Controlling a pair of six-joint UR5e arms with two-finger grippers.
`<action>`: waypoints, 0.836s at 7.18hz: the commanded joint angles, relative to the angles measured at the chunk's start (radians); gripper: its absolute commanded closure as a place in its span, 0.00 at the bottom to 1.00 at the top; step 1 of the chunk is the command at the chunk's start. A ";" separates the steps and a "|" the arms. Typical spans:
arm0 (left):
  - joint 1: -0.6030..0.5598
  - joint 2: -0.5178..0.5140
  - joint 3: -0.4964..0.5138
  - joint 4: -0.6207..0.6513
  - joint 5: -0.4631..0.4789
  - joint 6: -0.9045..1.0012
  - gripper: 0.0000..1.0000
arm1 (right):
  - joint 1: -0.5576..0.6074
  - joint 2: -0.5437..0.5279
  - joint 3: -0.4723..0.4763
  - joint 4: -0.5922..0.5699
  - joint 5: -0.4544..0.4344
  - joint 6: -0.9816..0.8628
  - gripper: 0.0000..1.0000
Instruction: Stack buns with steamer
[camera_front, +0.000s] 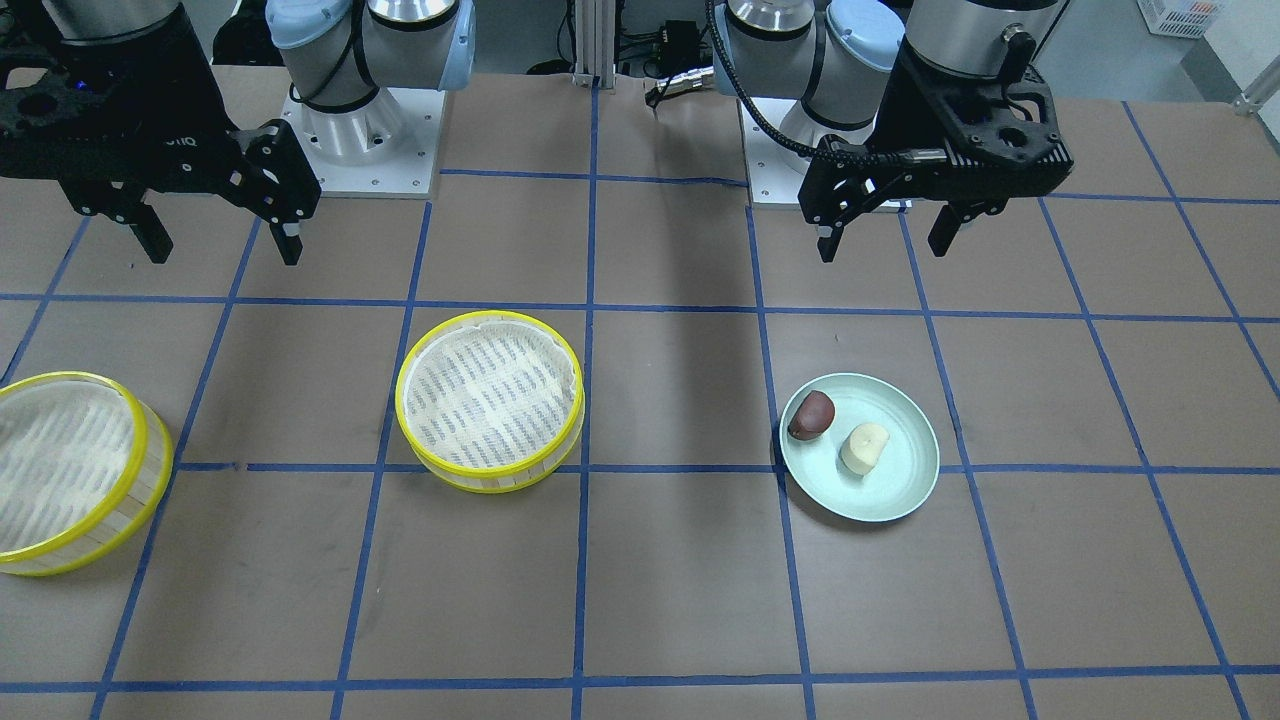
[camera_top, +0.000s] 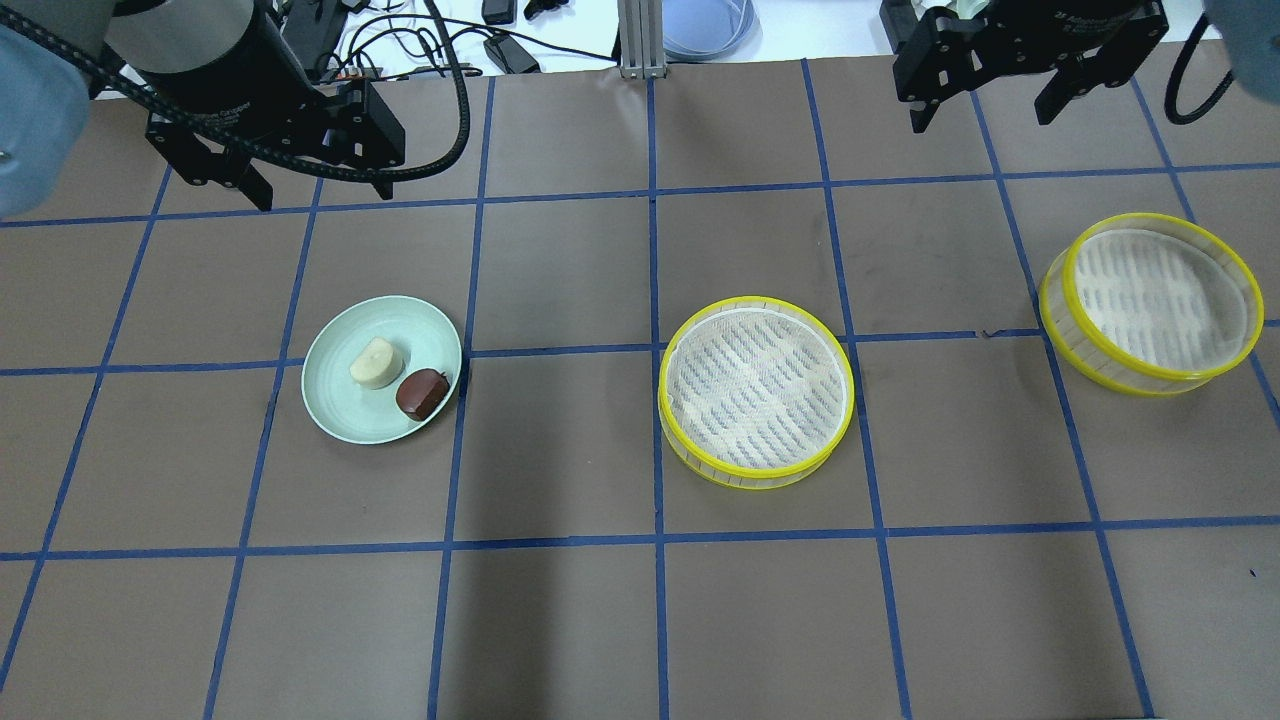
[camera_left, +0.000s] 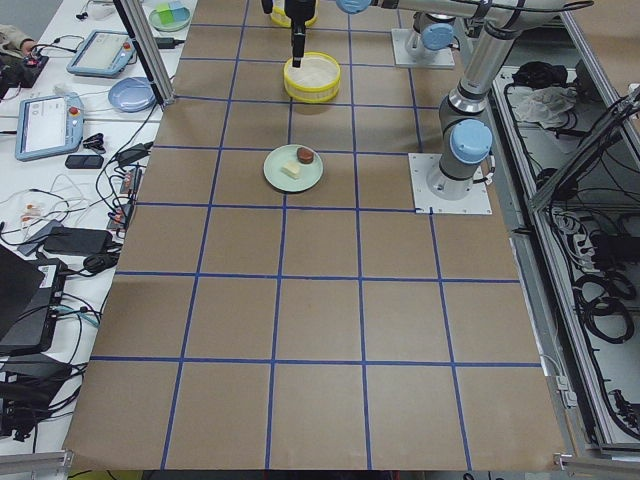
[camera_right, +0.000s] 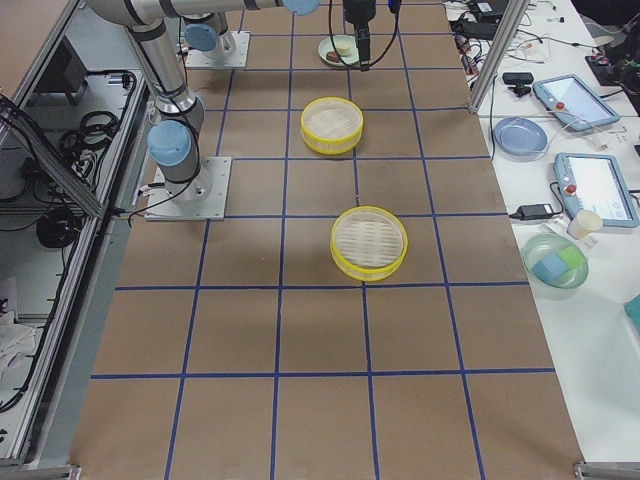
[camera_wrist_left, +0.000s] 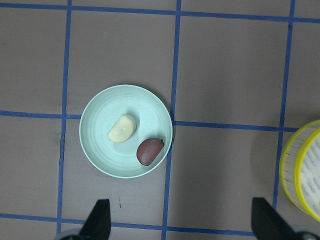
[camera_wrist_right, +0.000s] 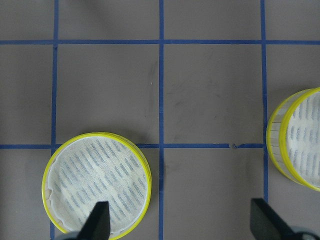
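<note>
Both left gripper (camera_front: 883, 246) and right gripper (camera_front: 222, 250) gape; brown bun (camera_front: 811, 414) and cream bun (camera_front: 864, 448) lie parallel on the plate (camera_front: 900, 492).

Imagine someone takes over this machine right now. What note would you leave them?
The left gripper is open, empty and raised behind the plate.
The right gripper is open, empty and raised.
The brown bun and white bun lie side by side on the plate.
The middle steamer and right steamer stand apart, both empty.
Done: nothing yet.
Left: probably buns into the steamers, then one steamer stacked on the other.
</note>
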 joint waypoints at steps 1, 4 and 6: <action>0.002 -0.008 -0.002 0.003 -0.020 0.015 0.00 | -0.001 0.000 0.000 0.000 0.000 0.000 0.00; 0.087 -0.065 -0.093 0.110 -0.011 0.092 0.00 | -0.009 0.004 0.000 0.005 -0.014 -0.003 0.00; 0.186 -0.089 -0.219 0.177 -0.019 0.112 0.00 | -0.123 0.004 0.000 0.014 -0.012 -0.026 0.00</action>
